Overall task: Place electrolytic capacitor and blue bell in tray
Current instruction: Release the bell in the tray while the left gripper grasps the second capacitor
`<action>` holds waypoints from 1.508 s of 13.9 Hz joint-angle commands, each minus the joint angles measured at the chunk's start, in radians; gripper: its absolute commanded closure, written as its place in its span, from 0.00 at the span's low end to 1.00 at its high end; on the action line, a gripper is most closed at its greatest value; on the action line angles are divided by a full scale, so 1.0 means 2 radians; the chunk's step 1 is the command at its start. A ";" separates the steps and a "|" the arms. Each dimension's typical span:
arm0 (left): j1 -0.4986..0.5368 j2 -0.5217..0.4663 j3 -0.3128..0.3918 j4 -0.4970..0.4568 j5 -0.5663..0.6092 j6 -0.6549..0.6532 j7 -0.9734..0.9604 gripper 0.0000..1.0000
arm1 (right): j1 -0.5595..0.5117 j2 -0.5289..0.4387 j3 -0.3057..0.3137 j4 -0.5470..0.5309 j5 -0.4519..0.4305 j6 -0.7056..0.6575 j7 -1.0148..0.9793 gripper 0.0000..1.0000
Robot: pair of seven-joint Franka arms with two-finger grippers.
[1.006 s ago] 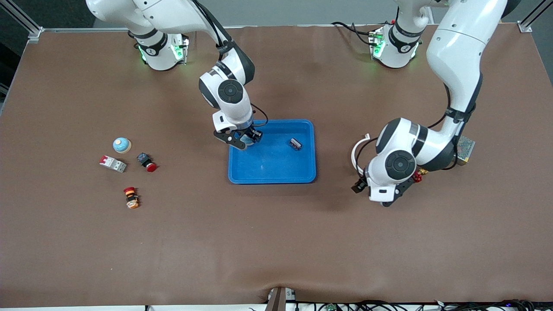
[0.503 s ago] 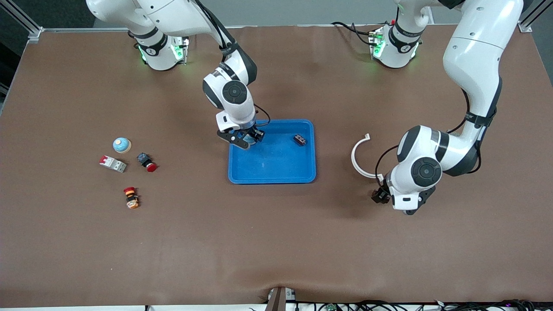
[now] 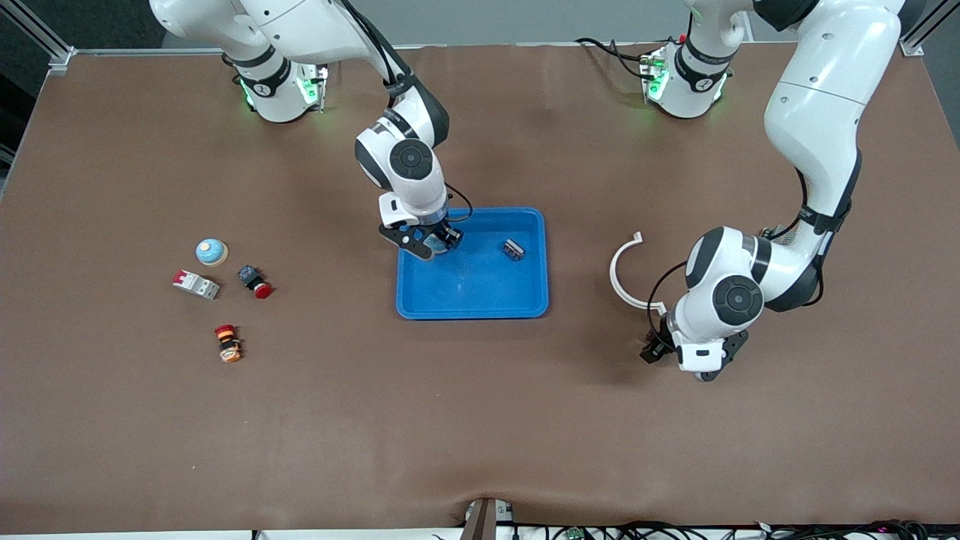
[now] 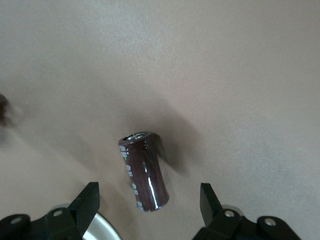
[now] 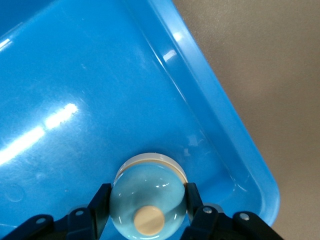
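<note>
Two grippers at work: right gripper (image 3: 431, 244) clamps the blue bell (image 5: 148, 200) low inside the tray (image 3: 472, 306) for release, while left gripper (image 3: 654, 346) hangs spread over the capacitor (image 4: 144, 171) lying on the table (image 3: 480, 420), presumably to grasp it.

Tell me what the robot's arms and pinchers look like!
Both arms are smooth, glossy white with black bands and round black caps at the joints. Their bases glow green, and thin black cables run along them. The left gripper and the right gripper are black, each with two short fingers and small round bolts.
</note>
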 commanded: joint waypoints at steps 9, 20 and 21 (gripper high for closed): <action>0.014 0.015 0.001 0.002 0.008 0.021 -0.010 0.60 | -0.002 0.006 -0.009 0.032 -0.017 -0.043 -0.008 0.00; -0.003 -0.013 -0.029 0.005 0.003 0.003 -0.059 1.00 | -0.125 -0.125 -0.034 0.014 -0.101 -0.189 -0.203 0.00; -0.013 -0.017 -0.032 0.005 0.003 0.003 -0.074 1.00 | -0.141 -0.136 -0.034 0.006 -0.101 -0.193 -0.235 0.00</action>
